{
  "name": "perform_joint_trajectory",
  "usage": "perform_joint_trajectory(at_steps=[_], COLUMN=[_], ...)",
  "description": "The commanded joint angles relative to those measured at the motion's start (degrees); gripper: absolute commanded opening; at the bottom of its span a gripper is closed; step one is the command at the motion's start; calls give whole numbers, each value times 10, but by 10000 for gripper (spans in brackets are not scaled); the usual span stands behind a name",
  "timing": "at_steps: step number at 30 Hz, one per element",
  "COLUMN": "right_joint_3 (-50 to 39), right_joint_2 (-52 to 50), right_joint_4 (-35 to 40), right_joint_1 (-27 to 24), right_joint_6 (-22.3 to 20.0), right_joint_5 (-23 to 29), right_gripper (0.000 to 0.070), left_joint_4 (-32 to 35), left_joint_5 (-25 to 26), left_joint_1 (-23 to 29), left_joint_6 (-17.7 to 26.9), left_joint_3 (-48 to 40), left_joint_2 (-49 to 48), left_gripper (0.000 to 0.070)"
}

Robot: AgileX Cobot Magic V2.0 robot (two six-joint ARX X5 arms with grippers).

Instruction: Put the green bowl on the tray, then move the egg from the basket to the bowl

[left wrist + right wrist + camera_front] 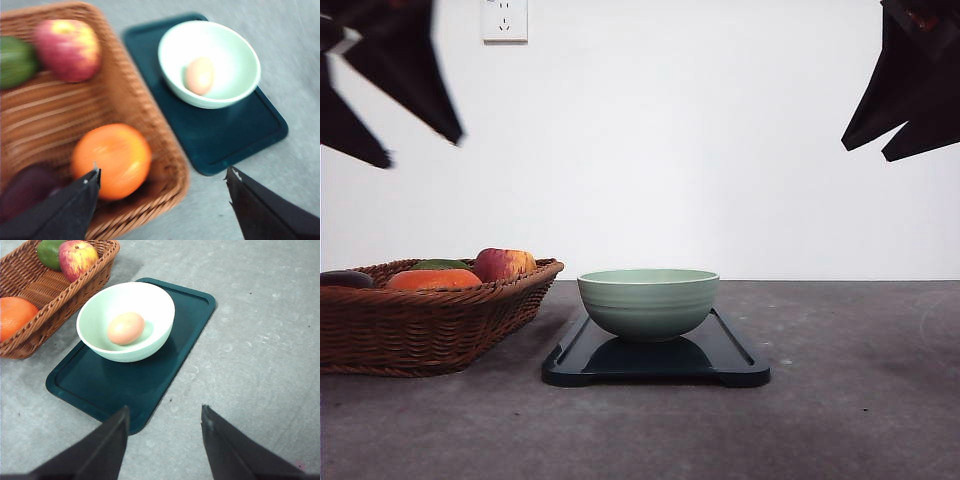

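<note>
The green bowl (648,300) stands upright on the dark tray (730,360) at the table's middle. The egg (125,328) lies inside the bowl (145,300), also seen as the egg (200,75) in the left wrist view. The wicker basket (420,325) sits just left of the tray. My left gripper (425,150) hangs high at the upper left, open and empty, above the basket's near edge (162,172). High at the upper right, my right gripper (863,153) is open and empty too, over bare table to the right of the tray's near end (165,410).
The basket (125,100) holds a red-yellow apple (67,49), an orange (111,160), a green fruit (15,61) and a dark purple item (25,190). Grey tabletop (860,400) spreads right of the tray. A white wall with a socket (505,20) stands behind.
</note>
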Motion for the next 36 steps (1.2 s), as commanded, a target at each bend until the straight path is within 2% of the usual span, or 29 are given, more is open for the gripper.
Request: perform_joint_trajectory(at_steps=[1, 7, 13, 14, 15, 16, 17, 18, 19, 36], right_joint_3=[3, 3, 3, 3, 3, 3, 3, 3, 3, 3], right_joint_2=[4, 4, 4, 4, 4, 4, 4, 4, 4, 3], right_joint_4=[5, 5, -2, -2, -2, -2, -1, 1, 3, 41], right_joint_1=[4, 3, 3, 3, 3, 3, 3, 3, 3, 3], right_joint_6=[-2, -2, -2, -2, -2, -2, -2, -2, -2, -2], right_joint_5=[0, 0, 0, 0, 0, 0, 1, 1, 0, 0], right_gripper=[276, 276, 276, 268, 205, 110, 49, 17, 15, 15], left_joint_4=[8, 7, -20, -21, -22, -22, -22, -21, -20, -17], left_joint_5=[-2, -12, -18, -18, -18, -17, -16, -16, -16, -17], left_joint_1=[5, 36, 41, 41, 41, 41, 41, 41, 41, 45], left_joint_6=[-11, -41, -50, -50, -50, -49, -49, -49, -48, -44], left_joint_3=[-15, -75, -79, -79, -79, -79, -79, -79, -79, -80], left_joint_2=[-23, -98, -109, -109, -109, -109, -109, -109, -109, -121], left_gripper=[511, 510, 506, 459, 329, 152, 72, 20, 0, 0])
